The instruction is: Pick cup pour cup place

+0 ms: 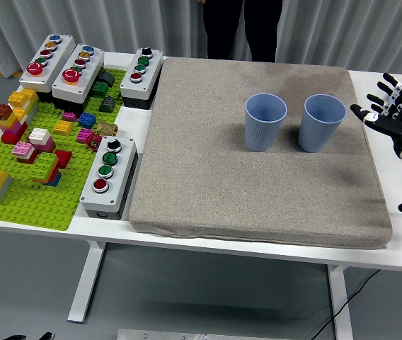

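Observation:
Two light blue ribbed cups stand upright side by side on the grey mat (257, 191): the left cup (265, 122) and the right cup (322, 122). Both look empty from here. My right hand (392, 113) comes in from the right edge, fingers spread and holding nothing, level with the right cup and a short gap to its right. My left hand is out of view but for its fingertips at the bottom left edge.
A green baseplate (38, 191) with several bricks fills the table's left. Three grey button boxes stand at the back left (70, 67) and another (109, 177) by the mat's left edge. A person in dark clothes (240, 28) stands at the far side.

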### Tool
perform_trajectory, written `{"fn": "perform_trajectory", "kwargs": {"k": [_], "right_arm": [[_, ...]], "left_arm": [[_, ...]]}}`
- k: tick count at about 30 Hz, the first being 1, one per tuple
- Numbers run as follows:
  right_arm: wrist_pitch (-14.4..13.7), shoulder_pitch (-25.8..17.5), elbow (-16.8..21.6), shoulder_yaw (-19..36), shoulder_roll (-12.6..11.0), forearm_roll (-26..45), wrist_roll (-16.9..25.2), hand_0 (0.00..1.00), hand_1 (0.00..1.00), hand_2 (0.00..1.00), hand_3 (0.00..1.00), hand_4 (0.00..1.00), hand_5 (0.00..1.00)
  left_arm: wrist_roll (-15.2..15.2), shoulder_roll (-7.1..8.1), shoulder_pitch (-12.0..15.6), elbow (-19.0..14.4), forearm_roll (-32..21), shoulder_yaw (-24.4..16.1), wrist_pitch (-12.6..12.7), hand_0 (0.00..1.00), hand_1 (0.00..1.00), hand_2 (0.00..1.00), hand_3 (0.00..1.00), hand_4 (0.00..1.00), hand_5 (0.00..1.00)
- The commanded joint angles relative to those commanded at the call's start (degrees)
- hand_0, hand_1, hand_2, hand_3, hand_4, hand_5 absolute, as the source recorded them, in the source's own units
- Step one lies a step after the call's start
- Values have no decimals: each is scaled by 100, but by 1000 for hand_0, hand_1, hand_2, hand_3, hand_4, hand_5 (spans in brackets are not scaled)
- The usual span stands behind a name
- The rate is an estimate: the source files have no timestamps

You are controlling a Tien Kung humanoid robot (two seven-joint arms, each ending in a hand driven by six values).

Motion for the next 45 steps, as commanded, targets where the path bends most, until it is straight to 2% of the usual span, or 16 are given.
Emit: {"fn": "perform_trajectory", "kwargs": {"k": [7,16,22,30,37,45], "right_arm": [[295,-96,60,30,31,-208,-248,951,925,998,998,882,180],[358,-244,56,29,85,-245,-265,951,932,998,998,899,174],[285,-413,18,40,103,-190,-179,950,929,998,998,898,180],[34,-555,-96,-138,223,-248,93,944,909,998,998,896,180],[-436,-630,-256,-544,353,-73,483,937,907,998,998,891,182],[-869,-564,-387,-721,411,210,860,934,904,998,993,889,182]], "left_arm": [[1,-4,-7,0,15,-13,-1,763,782,827,721,506,989],[0,-19,-21,0,22,-15,-2,763,781,826,719,505,989],[-1,-40,-29,0,4,14,-7,763,781,826,718,505,989],[-7,-69,-26,0,-38,68,-13,762,781,826,717,505,989],[-8,-83,-33,0,-75,107,-17,762,781,826,716,506,989],[-17,-79,-30,0,-130,158,-18,762,782,826,715,506,989]]}}
